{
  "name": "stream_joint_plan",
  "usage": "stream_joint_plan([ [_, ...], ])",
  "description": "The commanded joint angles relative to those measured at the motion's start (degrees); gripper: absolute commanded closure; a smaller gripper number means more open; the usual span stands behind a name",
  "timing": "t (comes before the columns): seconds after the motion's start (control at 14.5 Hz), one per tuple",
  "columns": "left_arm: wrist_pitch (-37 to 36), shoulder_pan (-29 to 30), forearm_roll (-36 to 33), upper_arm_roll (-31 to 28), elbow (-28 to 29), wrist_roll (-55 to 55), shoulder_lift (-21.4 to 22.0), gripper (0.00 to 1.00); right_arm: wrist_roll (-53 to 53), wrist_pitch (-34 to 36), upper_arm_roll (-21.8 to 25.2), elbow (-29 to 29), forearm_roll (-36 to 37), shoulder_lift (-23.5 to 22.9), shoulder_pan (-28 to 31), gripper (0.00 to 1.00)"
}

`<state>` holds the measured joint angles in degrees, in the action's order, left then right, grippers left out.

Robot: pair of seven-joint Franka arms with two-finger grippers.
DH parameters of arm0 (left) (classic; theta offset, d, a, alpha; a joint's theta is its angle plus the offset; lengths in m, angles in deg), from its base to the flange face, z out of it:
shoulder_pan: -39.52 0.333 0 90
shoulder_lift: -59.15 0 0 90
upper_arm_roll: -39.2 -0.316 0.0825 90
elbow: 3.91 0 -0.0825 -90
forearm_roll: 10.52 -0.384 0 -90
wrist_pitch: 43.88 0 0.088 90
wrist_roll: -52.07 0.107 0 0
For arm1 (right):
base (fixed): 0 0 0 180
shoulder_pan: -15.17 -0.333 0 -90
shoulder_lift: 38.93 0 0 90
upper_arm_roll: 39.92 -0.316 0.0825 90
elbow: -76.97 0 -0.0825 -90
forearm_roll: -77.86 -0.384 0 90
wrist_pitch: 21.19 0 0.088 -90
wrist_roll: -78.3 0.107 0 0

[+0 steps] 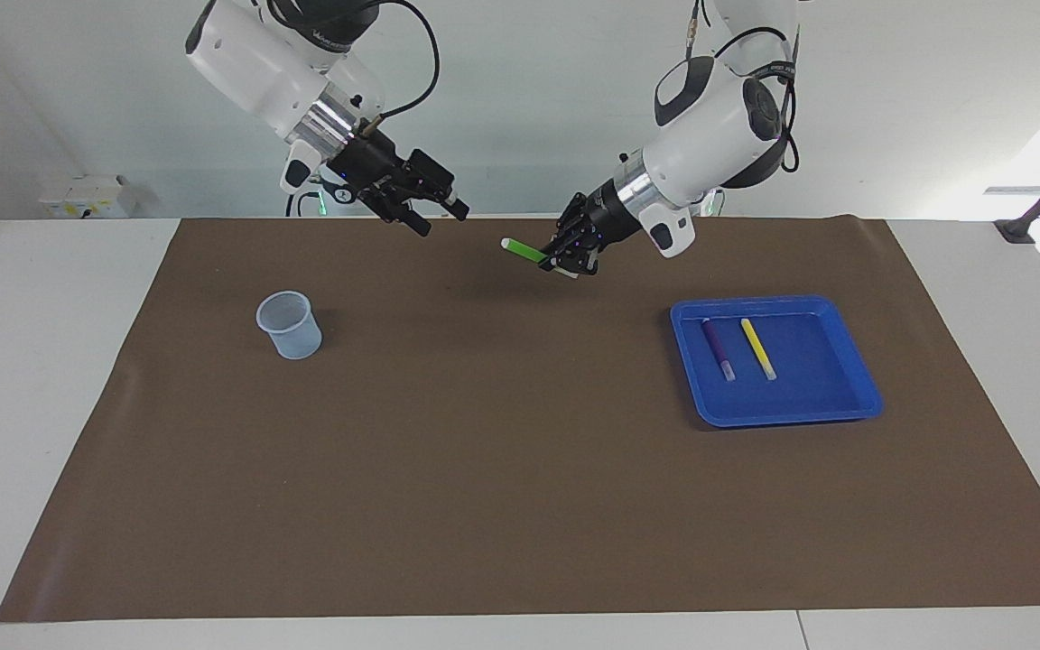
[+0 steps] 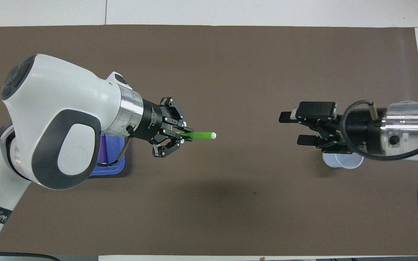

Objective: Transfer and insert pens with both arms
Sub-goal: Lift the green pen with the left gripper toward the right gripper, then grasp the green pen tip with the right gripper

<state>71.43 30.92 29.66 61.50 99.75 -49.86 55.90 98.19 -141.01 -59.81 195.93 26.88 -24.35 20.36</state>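
My left gripper (image 1: 563, 256) (image 2: 183, 133) is shut on the green pen (image 1: 524, 251) (image 2: 199, 135), held in the air over the brown mat (image 1: 520, 433), its pale end pointing toward the right arm. My right gripper (image 1: 441, 215) (image 2: 291, 127) hangs open and empty in the air, facing the pen with a gap between them. The purple pen (image 1: 717, 349) and the yellow pen (image 1: 757, 348) lie side by side in the blue tray (image 1: 831, 397). In the overhead view the left arm hides the yellow pen and most of the tray (image 2: 111, 169).
A clear plastic cup (image 1: 288, 324) (image 2: 343, 162) stands upright on the mat toward the right arm's end, partly under the right gripper in the overhead view. The green-lit bases of my two arms stand at the robots' edge of the table.
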Motion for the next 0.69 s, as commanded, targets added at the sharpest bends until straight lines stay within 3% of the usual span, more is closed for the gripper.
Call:
stream_joint_plan([
  [0.0,3.6,-0.9,3.1,-0.2,2.3,-2.1,1.6,1.00,-1.0,-6.0,-0.2,2.4,-1.4,-0.4,-3.4,0.00],
  [0.28,6.5,-2.4,5.1,-0.2,3.8,-2.1,2.2,1.00,0.2,-13.1,-0.2,2.4,-1.4,-4.2,-7.7,0.01],
  [0.62,6.9,-2.4,5.7,-0.2,3.8,-2.0,2.2,1.00,-0.1,-15.8,-0.2,1.7,-1.4,-5.5,-8.7,0.12],
])
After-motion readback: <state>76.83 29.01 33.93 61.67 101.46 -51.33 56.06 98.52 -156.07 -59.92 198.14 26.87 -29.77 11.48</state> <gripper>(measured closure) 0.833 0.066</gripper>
